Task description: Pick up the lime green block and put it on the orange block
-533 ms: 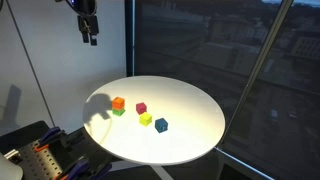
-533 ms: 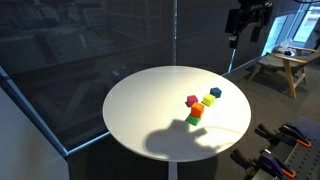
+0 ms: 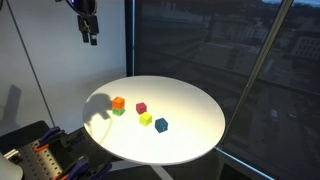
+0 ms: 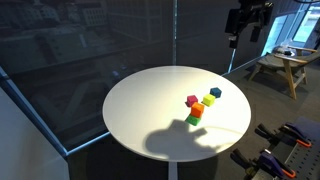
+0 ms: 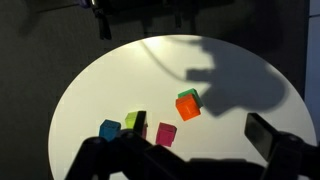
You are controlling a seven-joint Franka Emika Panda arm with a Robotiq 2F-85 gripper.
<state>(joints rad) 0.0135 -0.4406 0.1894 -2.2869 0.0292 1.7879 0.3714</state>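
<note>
The lime green block lies on the round white table, between a pinkish-red block and a blue block. The orange block sits on top of a darker green block near the table's edge. In the wrist view the lime green block is at lower left and the orange block is near the middle. Both also show in an exterior view: the lime green block and the orange block. My gripper hangs high above the table, open and empty.
The table stands beside dark glass walls. The arm's shadow falls over the table edge near the orange block. A wooden armchair and equipment on the floor stand off the table.
</note>
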